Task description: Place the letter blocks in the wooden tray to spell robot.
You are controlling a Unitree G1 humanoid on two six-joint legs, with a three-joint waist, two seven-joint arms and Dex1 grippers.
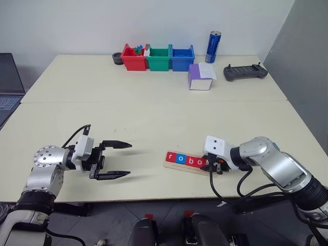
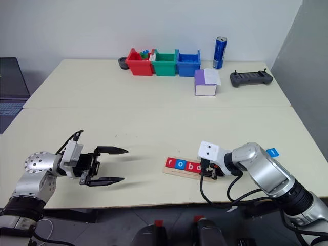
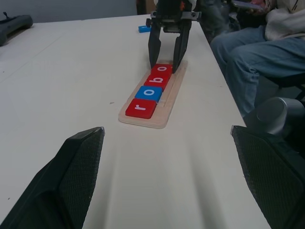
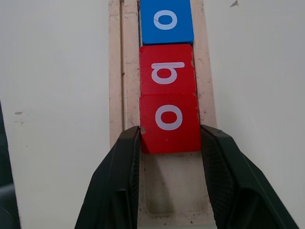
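Right wrist view showed the bench [image 1: 154, 118] bearing the wooden tray [image 4: 114, 71], o, b, o seated, last slot bare. The right pincer [image 4: 170, 143] gripped the second o tile [image 4: 169, 123] by its side edges; rigid, light and smooth, it likely suits edge grips. The left pincer [image 1: 117, 160] gaped wide, well apart.

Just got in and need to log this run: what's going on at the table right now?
The robot is spelling "robot" with letter blocks in the wooden tray. Four tiles sit in a row there: red r, blue o, red b and red o. The right gripper has its fingers closed on the sides of that last red o, at the tray's one empty slot. A small blue tile lies on the table beyond the tray. The left gripper hovers open above the table, holding nothing.
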